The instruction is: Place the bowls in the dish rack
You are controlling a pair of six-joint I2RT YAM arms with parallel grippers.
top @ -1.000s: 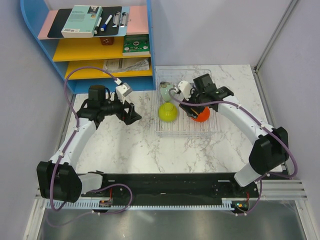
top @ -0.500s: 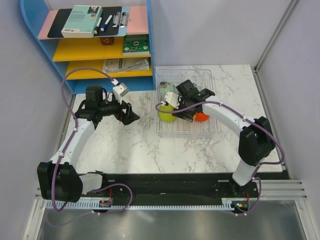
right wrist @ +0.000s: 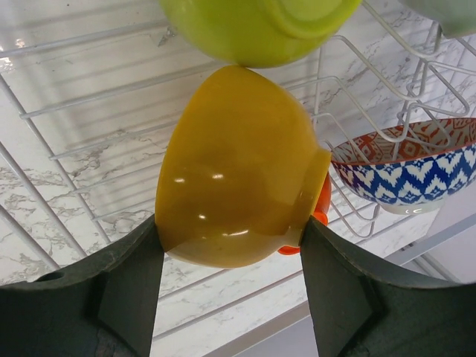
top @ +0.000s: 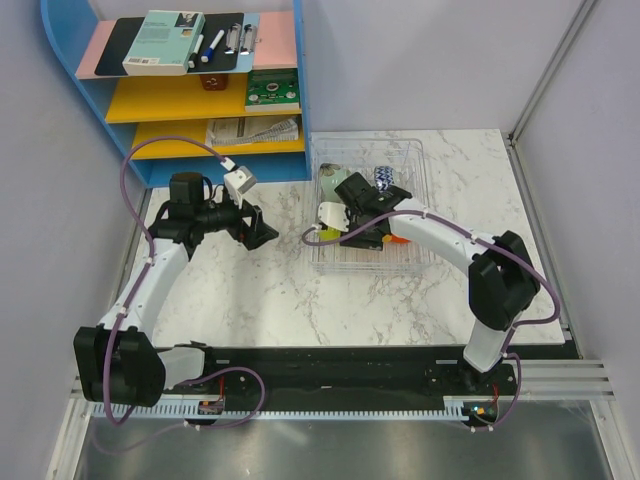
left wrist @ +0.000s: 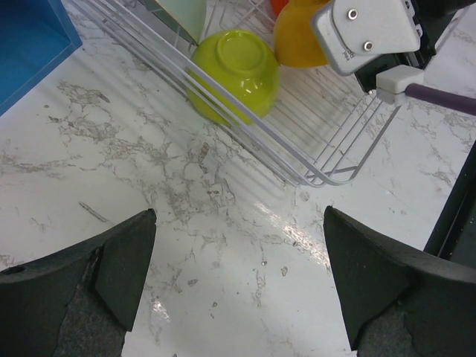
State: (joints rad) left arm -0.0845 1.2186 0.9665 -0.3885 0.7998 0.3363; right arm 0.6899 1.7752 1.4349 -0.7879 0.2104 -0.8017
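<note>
The clear dish rack [top: 417, 150] stands right of centre, and its ribs show in the right wrist view [right wrist: 74, 111]. My right gripper [top: 372, 235] is inside it, its fingers [right wrist: 134, 275] touching both sides of the orange bowl [right wrist: 238, 163], which lies on its side. The lime green bowl [right wrist: 253, 26] touches the orange one. The patterned bowl [right wrist: 409, 167] [top: 381, 178], a sliver of the red bowl [right wrist: 321, 201] and the pale grey-green bowl [top: 330, 176] are also in the rack. My left gripper [top: 262, 228] is open and empty over the marble [left wrist: 238, 275], left of the rack.
A blue-and-yellow shelf unit [top: 200, 90] with papers and pens stands at the back left. In the left wrist view the rack's near corner [left wrist: 320, 175] and the right arm's wrist camera [left wrist: 368, 33] are close ahead. A grey wall post [top: 545, 75] rises at the right.
My right gripper has turned and come down a little in the rack, with the orange bowl beside the lime green one. The patterned bowl is now uncovered. The left arm barely moved.
</note>
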